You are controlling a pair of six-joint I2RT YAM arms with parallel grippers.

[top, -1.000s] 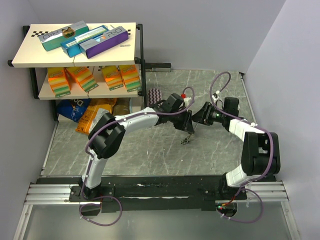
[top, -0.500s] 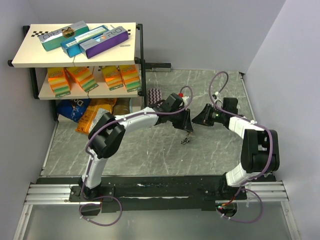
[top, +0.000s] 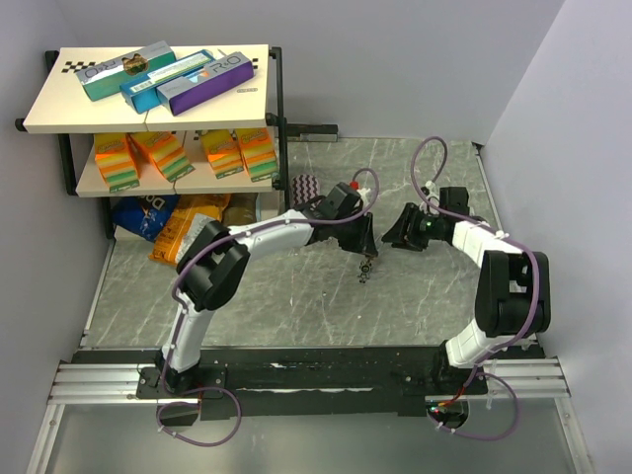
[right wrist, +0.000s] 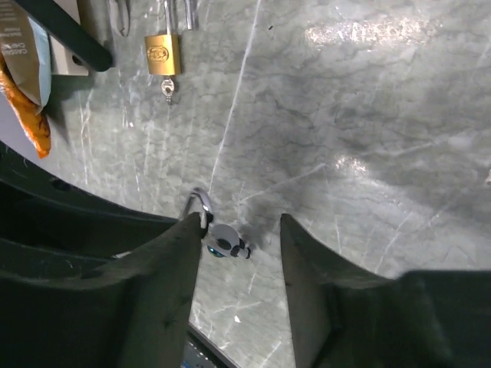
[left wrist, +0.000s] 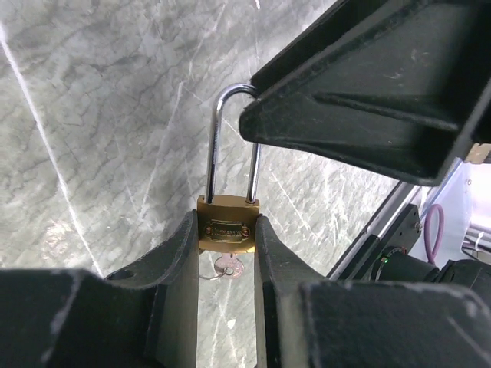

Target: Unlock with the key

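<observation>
A two-tier shelf rack with white boards (top: 69,111) stood at 10 o'clock on the grey marbled desk (top: 276,296). Long teal, blue and purple cartons (top: 168,74) lay on its top board. From the near edge the left arm reached to mid-desk, where the left tool (top: 367,247) was clamped on a small brass-coloured padlock (left wrist: 228,225). In the left wrist view both fingers pressed against the sides of its body, and its steel shackle (left wrist: 214,138) stood toward 12 o'clock. The tiny silver metal key (left wrist: 228,266) sat in the padlock's underside, at 6 o'clock of the body, between the same fingers. At 3 o'clock of the left tool, near but not touching, the right tool (right wrist: 239,226) pointed toward it with its fingers spread apart. In the right wrist view the padlock and key showed left of centre, close to those fingers.
</observation>
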